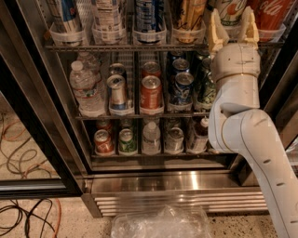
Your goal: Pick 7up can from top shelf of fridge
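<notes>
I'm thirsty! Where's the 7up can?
In the camera view, the 7up can is on the top shelf, right side, between a yellowish can and the red Coca-Cola can, with the gripper raised at it.

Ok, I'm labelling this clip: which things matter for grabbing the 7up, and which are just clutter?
Job: 7up can, top shelf, fridge, hand open at the can.
Clutter: Coca-Cola can, water bottle, plastic bag, floor cables.

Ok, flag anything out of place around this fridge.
Crumpled clear plastic lies on the floor in front of the fridge, and loose cables sprawl at the left. The gripper is at the top shelf, open, fingers flanking the 7up can.
</notes>
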You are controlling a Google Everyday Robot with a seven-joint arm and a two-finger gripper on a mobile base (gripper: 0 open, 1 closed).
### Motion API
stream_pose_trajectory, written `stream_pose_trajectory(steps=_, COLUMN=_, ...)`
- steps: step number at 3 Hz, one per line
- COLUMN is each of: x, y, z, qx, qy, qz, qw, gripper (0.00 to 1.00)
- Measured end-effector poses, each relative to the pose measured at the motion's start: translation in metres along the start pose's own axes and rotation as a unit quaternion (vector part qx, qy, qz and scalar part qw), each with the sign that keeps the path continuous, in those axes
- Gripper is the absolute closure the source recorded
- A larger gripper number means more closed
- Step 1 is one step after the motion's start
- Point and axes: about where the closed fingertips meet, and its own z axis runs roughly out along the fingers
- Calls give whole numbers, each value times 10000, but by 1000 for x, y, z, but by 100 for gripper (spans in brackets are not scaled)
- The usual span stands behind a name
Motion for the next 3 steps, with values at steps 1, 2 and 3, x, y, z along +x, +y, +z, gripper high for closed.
stream_pose_trajectory(steps=1, x=2, y=1, z=5, qx=-16, qy=-11, qz=27, qw=10000, gripper=33)
stream_pose_trajectory(steps=2, x=6, y=-2, z=30, qx=-158, qy=42, qz=98, qw=9998, gripper=26)
stream_pose_trajectory(steps=3, x=2, y=-3, z=40, qx=-199, qy=-5, qz=115, qw=9997, gripper=26)
